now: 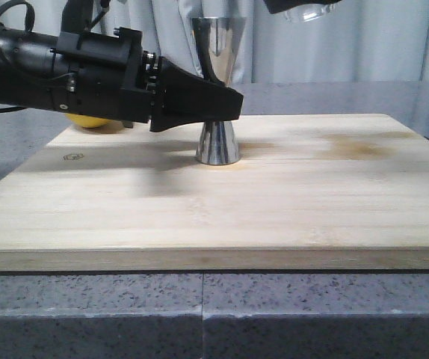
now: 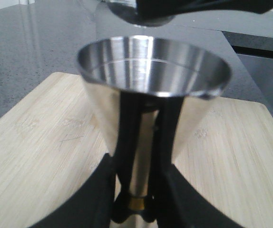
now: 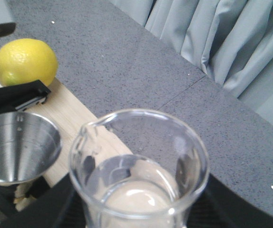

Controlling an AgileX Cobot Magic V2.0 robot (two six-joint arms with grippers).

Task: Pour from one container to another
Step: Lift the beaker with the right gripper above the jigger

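The steel jigger (image 1: 218, 90) stood upright on the bamboo board (image 1: 289, 202), the left gripper (image 1: 226, 105) clamped at its gold-banded waist. The right gripper (image 3: 141, 209) held the glass beaker (image 3: 139, 166) high and to the jigger's right, lip facing the cup.

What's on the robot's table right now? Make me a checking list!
Surface: wooden board on a grey speckled counter.
Job's things: steel jigger upright on the board; glass beaker held up above it.
Clutter: lemon behind the board's corner.
Grippers: left gripper shut on the jigger's waist; right gripper shut on the beaker.
Cables: black cable on the left arm.
Surroundings: grey curtain.
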